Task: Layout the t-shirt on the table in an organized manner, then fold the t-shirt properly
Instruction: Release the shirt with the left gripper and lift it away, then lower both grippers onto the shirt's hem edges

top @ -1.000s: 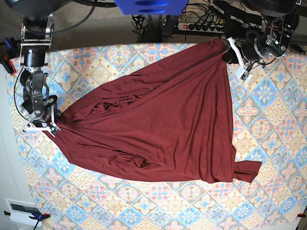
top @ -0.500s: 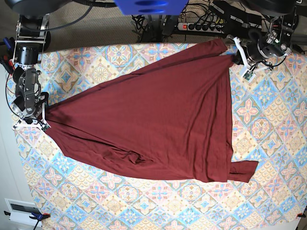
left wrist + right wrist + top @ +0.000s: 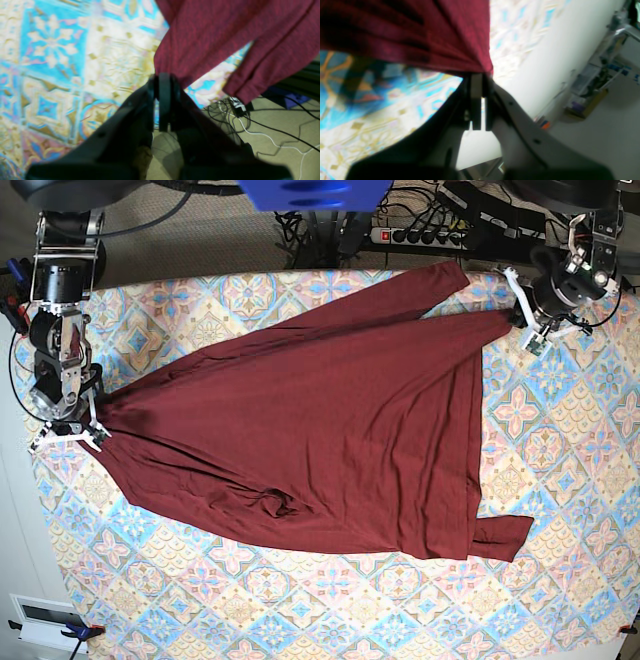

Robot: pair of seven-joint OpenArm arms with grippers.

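The dark maroon t-shirt is stretched taut across the patterned table between my two grippers. My left gripper is shut on a corner of the cloth at the far right of the base view; the left wrist view shows its jaws pinching the fabric edge over the table edge. My right gripper is shut on the opposite corner at the base view's left edge; the right wrist view shows its jaws clamped on gathered fabric. A sleeve lies along the far edge.
A folded sleeve end lies at the lower right of the garment. Cables and a power strip sit on the floor behind the table. A white strip of bare table top runs along the table's left edge. A small bunch of folds sits at the shirt's near hem.
Both grippers have pulled outward, my left gripper right and my right gripper left and up. The shirt has stretched flatter and wider, and its wrinkles have mostly smoothed out.
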